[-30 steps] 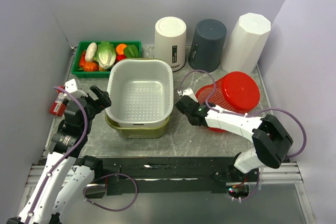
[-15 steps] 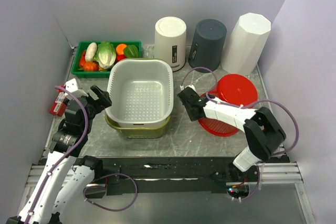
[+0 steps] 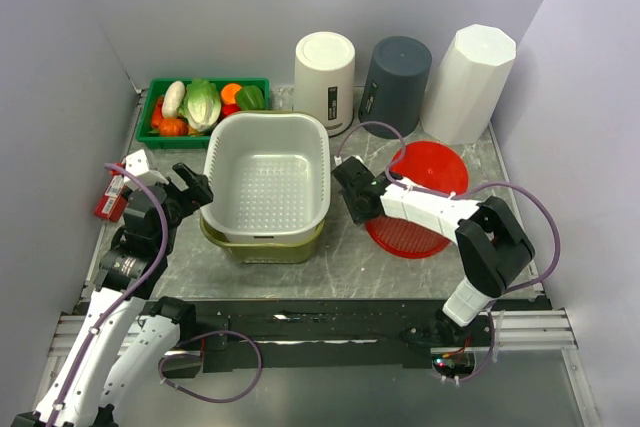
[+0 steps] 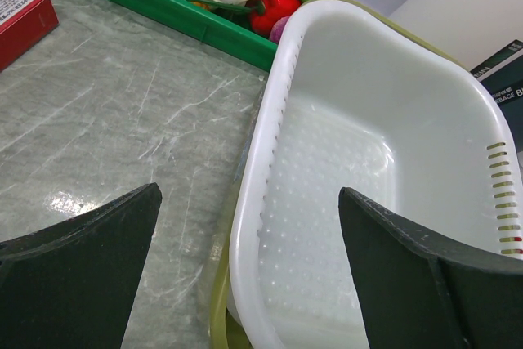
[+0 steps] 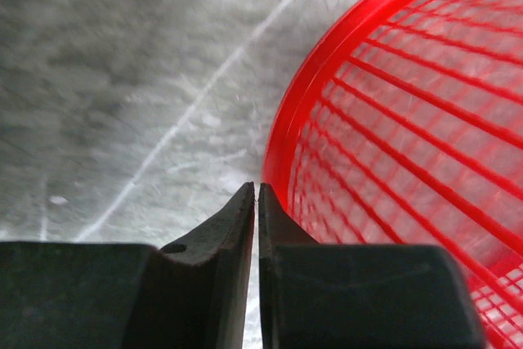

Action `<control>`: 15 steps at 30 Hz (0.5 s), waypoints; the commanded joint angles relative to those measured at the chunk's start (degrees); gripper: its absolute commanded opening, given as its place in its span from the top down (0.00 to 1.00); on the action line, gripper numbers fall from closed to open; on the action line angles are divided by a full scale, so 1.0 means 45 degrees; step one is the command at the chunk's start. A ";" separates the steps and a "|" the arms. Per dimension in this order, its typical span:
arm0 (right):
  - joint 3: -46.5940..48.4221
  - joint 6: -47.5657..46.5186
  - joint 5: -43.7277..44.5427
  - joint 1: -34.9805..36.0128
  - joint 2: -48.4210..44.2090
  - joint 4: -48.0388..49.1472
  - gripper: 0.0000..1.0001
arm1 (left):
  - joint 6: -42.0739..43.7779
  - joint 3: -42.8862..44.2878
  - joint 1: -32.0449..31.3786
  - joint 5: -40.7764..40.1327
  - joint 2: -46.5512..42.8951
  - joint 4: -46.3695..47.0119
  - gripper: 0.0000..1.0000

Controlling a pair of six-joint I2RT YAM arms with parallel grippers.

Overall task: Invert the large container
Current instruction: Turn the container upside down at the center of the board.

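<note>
Red mesh basket (image 3: 425, 197) apparently mouth-down on the bench (image 3: 340, 257), right tool (image 3: 348, 179) clenched empty just beside it.
Top: basket just right of that tool, well apart from the left tool (image 3: 195, 187). Left wrist: left tool (image 4: 249, 194) released, astride the white colander tub (image 4: 368, 120) rim. Right wrist: clenched right tool (image 5: 256, 190) just left of the basket (image 5: 392, 120) rim, gripping nothing; probably inverted already.
</note>
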 commanded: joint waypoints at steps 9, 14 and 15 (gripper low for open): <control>0.0807 0.0555 0.0061 -0.0043 -0.0242 0.0202 0.78 | 0.0219 0.0052 0.0042 0.0056 -0.0056 0.0377 0.04; 0.0280 0.0496 -0.0622 -0.0043 -0.1454 0.0749 0.75 | 0.0238 0.0052 0.0042 0.0075 -0.0075 0.0377 0.04; 0.0221 0.0573 -0.0759 -0.0043 -0.1842 0.0846 0.72 | 0.0238 0.0052 0.0042 0.0075 -0.0037 0.0397 0.04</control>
